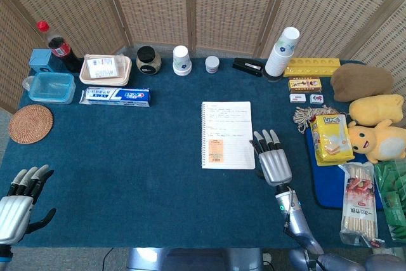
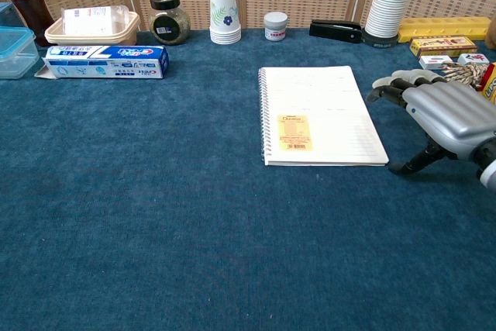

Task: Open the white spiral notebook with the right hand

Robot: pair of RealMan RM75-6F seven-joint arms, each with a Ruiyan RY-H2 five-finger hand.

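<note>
Only head view shows left hand [image 1: 16, 204], fingers apart, empty; right hand [image 2: 446, 118] hovers palm-down, fingers spread, beside closed white spiral notebook [image 2: 319, 114].

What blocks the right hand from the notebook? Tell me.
Nothing visible does. The right hand sits just right of the notebook, with only bare blue cloth between them; the rope and snacks lie farther right.

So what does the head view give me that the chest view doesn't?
Only the head view shows the left hand, open at the table's near left corner, the woven coaster and the plush toys on the right. Only the chest view shows the right hand's thumb reaching toward the notebook from the side. Both show the closed white spiral notebook with the right hand beside its right edge.
</note>
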